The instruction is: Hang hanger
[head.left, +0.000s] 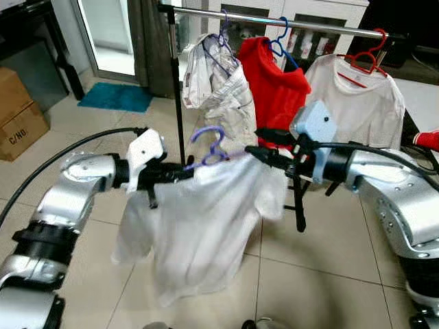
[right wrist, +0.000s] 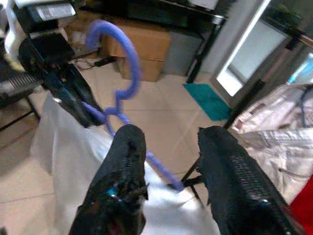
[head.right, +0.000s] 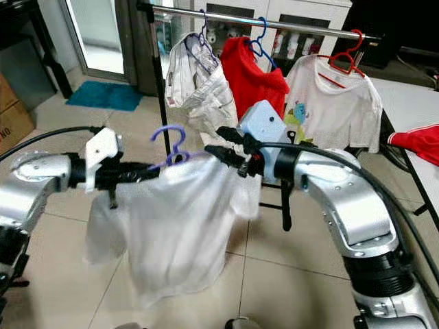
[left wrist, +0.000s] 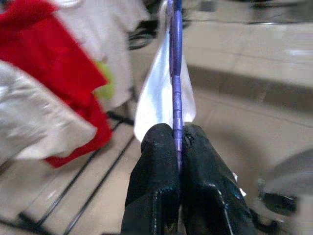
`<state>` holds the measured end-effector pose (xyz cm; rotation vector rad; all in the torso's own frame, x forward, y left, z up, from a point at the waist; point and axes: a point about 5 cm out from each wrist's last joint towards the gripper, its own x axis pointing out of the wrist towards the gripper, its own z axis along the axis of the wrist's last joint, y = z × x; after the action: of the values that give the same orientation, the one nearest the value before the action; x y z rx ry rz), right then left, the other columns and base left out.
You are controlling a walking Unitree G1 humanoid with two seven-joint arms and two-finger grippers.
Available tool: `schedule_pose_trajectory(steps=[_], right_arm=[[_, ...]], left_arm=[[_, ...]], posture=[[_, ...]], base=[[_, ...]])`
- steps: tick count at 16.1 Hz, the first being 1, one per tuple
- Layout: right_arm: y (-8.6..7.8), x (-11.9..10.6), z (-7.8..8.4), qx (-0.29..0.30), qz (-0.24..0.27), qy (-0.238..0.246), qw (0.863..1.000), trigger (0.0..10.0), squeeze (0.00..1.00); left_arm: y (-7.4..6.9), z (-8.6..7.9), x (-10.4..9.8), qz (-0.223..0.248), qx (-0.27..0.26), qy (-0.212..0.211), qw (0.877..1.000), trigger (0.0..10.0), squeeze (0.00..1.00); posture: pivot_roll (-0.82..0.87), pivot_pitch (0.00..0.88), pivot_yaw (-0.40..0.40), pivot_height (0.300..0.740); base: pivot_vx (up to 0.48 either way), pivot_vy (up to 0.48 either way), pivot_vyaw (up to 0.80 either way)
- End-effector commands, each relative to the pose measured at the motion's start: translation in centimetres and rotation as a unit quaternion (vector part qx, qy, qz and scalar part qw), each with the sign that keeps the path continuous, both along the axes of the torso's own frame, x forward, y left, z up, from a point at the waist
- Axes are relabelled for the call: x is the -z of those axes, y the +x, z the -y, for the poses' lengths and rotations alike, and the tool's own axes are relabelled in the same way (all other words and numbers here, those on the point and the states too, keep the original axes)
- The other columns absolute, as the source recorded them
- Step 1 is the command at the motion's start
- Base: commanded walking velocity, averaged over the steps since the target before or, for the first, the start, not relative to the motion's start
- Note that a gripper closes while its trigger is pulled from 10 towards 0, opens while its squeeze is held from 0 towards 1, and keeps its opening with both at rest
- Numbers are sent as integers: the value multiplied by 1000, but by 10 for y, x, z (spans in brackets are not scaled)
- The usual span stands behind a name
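Note:
A purple hanger (head.left: 212, 147) carries a white T-shirt (head.left: 206, 219) that hangs down in front of me. My left gripper (head.left: 184, 168) is shut on the hanger's left shoulder; the left wrist view shows the purple bar (left wrist: 176, 73) pinched between its fingers (left wrist: 156, 161). My right gripper (head.left: 252, 142) stands open at the hanger's right shoulder, and the purple bar (right wrist: 161, 169) runs between its fingers (right wrist: 124, 161) without contact. The clothes rail (head.left: 274, 22) runs across the back, above and beyond the hanger.
On the rail hang a pale crumpled shirt (head.left: 219, 89), a red garment (head.left: 274, 89) and a white T-shirt on a red hanger (head.left: 357, 103). The rack's black post (head.left: 177, 96) stands just behind the hook. A cardboard box (head.left: 20, 123) and teal mat (head.left: 115, 97) lie at the left.

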<state>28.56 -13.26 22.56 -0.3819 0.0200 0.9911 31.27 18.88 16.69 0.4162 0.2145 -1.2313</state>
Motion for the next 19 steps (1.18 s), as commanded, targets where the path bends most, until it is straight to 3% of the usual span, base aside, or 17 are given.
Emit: schedule_pose_trajectory(steps=[1,2,3,7,10,11,12,13,19], right_arm=[[0,1,-2,-19,3,-13,1000,10000,867],[1,3,-3,-20,3,-19,1000,10000,867],[0,9,-5,-37,-1,-37,999,10000,0],[-15,18,-15,-121,-34,-46,991,10000,0],[-15,20,-16,-127,-47,-39,990,9608,0],[-15,20,-17,-127,-49,-33,990,5373,0],[-14,20,-19,-127,-51,-27,990,510,0],[-15,21,-23,-136,-56,-18,989,0,0],[-20,28,-38,-156,-64,-19,986,0,0]], left_arm=[[-4,4,-12,17,39,-16,999,0,0],[-4,5,-13,15,44,-19,999,0,0],[-7,7,-14,20,60,-12,998,0,0],[-12,10,-18,21,80,-22,996,0,0],[-15,11,-20,19,89,-24,996,0,0],[-16,12,-20,17,93,-25,995,0,0],[-17,13,-21,15,95,-25,995,0,0],[-17,14,-20,12,98,-25,995,0,0],[-19,17,-23,8,106,-30,994,0,0]], posture=[[-49,0,-25,740],[-49,0,-25,740],[-46,0,-30,740],[-41,0,-35,740],[-38,0,-38,740],[-38,0,-38,740],[-36,0,-39,740],[-34,0,-36,740],[-34,0,-35,740]], base=[[0,0,0],[0,0,0],[0,0,0],[0,0,0],[0,0,0],[0,0,0],[0,0,0],[0,0,0],[0,0,0]])
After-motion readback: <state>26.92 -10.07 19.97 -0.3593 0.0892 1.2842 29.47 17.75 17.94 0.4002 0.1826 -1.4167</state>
